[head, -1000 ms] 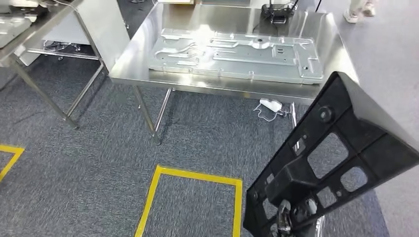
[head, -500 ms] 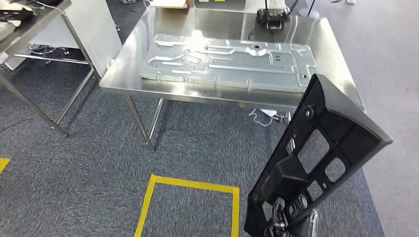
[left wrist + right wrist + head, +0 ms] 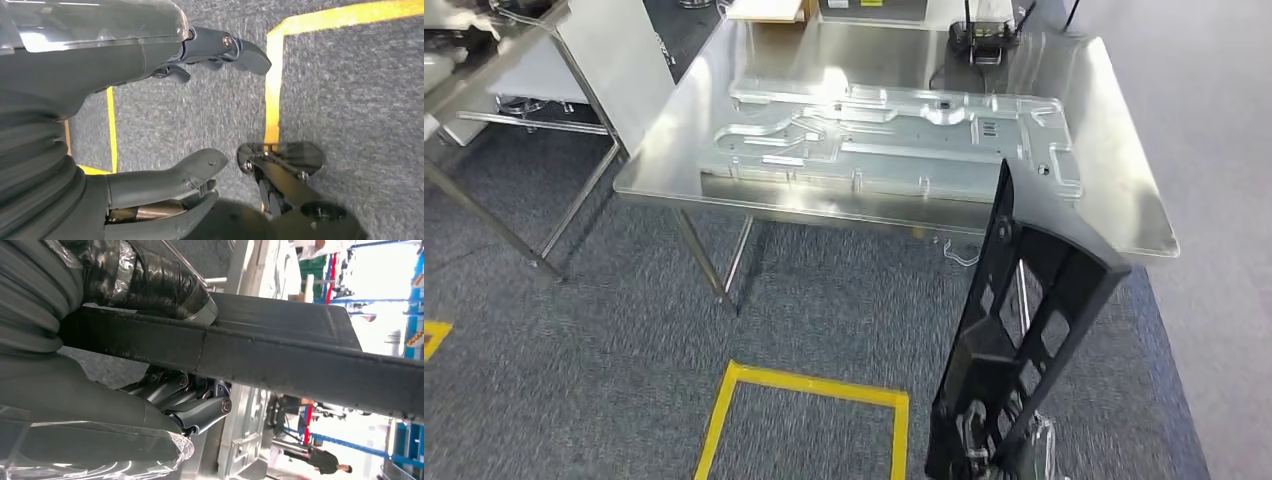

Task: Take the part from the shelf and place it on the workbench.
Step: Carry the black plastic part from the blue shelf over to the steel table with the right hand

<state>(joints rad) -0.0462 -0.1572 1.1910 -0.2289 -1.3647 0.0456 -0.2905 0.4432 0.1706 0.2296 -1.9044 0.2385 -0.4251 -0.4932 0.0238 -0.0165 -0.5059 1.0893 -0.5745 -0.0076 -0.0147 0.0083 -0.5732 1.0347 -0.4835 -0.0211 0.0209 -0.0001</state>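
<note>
Black part [image 3: 1024, 300], shiny steel workbench [image 3: 1124, 120], seemingly speckled grey carpet [image 3: 574, 340].

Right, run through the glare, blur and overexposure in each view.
Head view: ceiling light glares white off the workbench and the metal panel lying on it; carpet slightly smeared by motion. Left wrist view: sharp, evenly lit, a highlight on the left hand and its clear cover. Right wrist view: background blown out white beside the black part; right hand dim.
</note>
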